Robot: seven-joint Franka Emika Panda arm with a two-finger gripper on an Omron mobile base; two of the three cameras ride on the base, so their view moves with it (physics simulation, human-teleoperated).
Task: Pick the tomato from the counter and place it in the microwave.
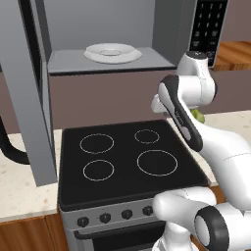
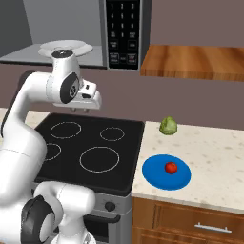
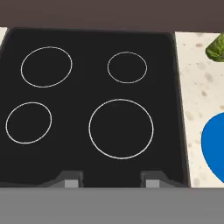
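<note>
The tomato (image 2: 171, 167), small, glossy and likely slippery, sits on the blue plate (image 2: 162, 178) right of the stovetop (image 2: 90, 147); the empty pincer (image 3: 105, 179), tips apart, should close gently across its middle.

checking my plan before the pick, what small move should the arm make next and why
Probably swing the gripper toward the robot's right and lower it. It hangs open above the stovetop, while the tomato sits on the blue plate on the counter.

The microwave (image 2: 71, 33) keypad's small button labels are too blurred to read.
</note>
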